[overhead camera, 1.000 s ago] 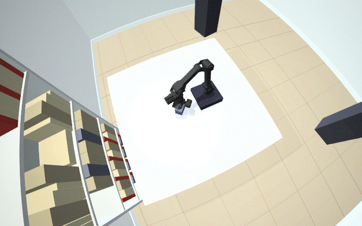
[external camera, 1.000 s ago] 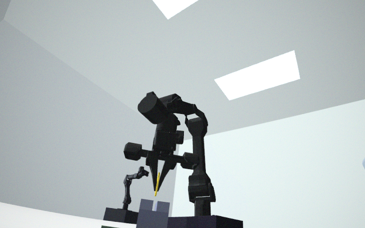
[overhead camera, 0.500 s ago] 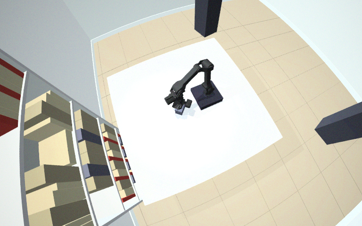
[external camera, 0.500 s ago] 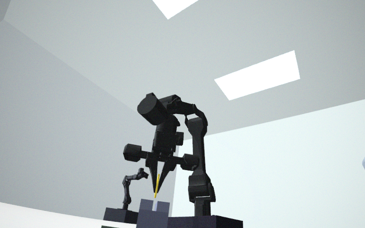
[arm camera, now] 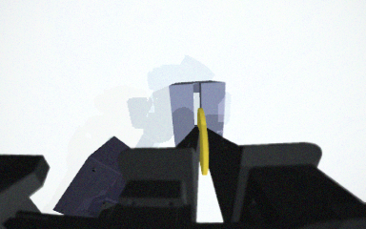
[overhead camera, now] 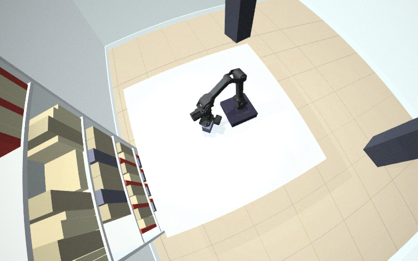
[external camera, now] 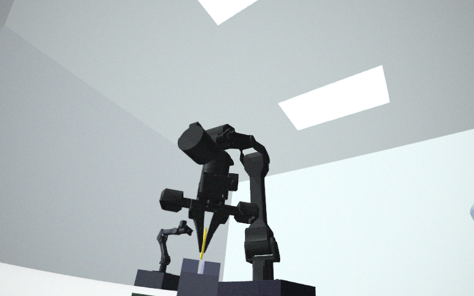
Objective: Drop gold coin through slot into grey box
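My gripper (external camera: 202, 251) (arm camera: 199, 131) is shut on the gold coin (external camera: 205, 235) (arm camera: 204, 145), which hangs on edge from the fingertips. In the exterior view the coin leans slightly, its top to the right, and its lower edge is just above the slot of the grey box (overhead camera: 207, 129) (external camera: 197, 285) (arm camera: 213, 99). In the wrist view the coin's far end overlaps the right side of the slot, and the coin is turned slightly against it. The coin cannot be made out in the top view. A dark-green strip of the holder (external camera: 142, 294) shows at the bottom of the exterior view.
The arm's dark base block (overhead camera: 237, 113) (external camera: 249, 287) (arm camera: 91, 178) stands beside the box. A smaller-looking arm (external camera: 163, 247) shows behind at the left in the exterior view. A shelf unit with boxes (overhead camera: 63, 171) stands beyond the white surface (overhead camera: 224, 181), with dark pillars around it.
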Action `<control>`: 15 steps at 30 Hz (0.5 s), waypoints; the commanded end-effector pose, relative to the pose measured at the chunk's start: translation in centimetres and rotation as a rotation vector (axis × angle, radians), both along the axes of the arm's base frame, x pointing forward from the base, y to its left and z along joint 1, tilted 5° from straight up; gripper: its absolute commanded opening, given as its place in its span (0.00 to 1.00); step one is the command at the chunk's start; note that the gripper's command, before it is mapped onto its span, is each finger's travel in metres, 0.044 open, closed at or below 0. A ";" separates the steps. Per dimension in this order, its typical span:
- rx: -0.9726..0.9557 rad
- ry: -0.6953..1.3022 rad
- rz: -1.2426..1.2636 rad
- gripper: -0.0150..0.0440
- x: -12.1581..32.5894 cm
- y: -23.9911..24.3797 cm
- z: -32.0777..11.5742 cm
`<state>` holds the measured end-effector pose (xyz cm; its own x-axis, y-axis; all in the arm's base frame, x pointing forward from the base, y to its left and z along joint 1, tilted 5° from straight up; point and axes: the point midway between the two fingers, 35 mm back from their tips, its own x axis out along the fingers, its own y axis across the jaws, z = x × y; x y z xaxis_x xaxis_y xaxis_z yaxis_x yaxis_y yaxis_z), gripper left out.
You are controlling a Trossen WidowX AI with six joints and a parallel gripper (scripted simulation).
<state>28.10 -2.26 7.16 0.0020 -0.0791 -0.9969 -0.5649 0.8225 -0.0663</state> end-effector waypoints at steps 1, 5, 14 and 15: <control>0.000 0.005 0.004 0.25 0.0 0.0 -0.3; 0.000 0.005 0.004 0.25 0.0 0.0 -0.4; 0.000 0.000 -0.001 0.34 0.0 0.0 -0.3; 0.000 0.000 -0.001 0.39 0.0 0.0 -0.3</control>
<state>28.09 -2.28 6.82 0.0016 -0.0787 -0.9969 -0.5642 0.8230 -0.0659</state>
